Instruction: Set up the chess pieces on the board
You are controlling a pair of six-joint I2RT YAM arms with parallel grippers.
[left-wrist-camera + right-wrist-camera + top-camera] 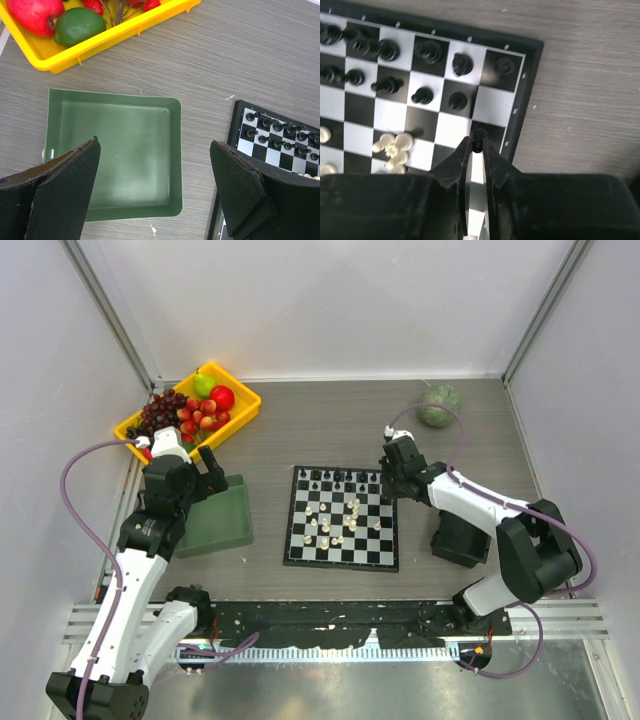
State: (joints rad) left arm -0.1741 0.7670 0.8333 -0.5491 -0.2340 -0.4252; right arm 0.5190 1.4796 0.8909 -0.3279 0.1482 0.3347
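The board [372,545] lies mid-table. Black chess pieces [335,480] line its far rows, and cream-white ones [330,525] are scattered in the middle. My right gripper [388,480] is at the board's far right corner. In the right wrist view it [478,141] is shut on a small black piece [478,135] above a dark square by the border, with other black pieces [461,64] and a cream cluster [395,145] beyond. My left gripper [155,145] hangs open and empty over the green tray [115,92]. The board's corner [248,145] is at its right.
A yellow tray [245,400] of fruit sits at the far left, with its lime [80,25] in the left wrist view. A green round object [440,405] lies far right. A black box [460,538] stands right of the board.
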